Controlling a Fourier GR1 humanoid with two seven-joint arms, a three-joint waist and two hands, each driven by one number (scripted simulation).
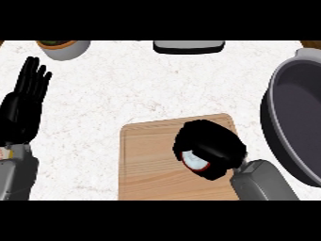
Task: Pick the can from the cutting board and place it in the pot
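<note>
Grasping the can (194,161) on the cutting board (149,162), the right hand (208,146) curls round it, hiding most of it; the pot (308,117) lies at three o'clock. Judged rigid, light and smooth-walled: hold across its sides. Left hand (20,106) rests unclenched at nine o'clock.

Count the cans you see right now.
1: the can sits over the cutting board, mostly hidden inside the curled right hand. None shows inside the pot.

head view, steeply down, counter (156,84) near
</note>
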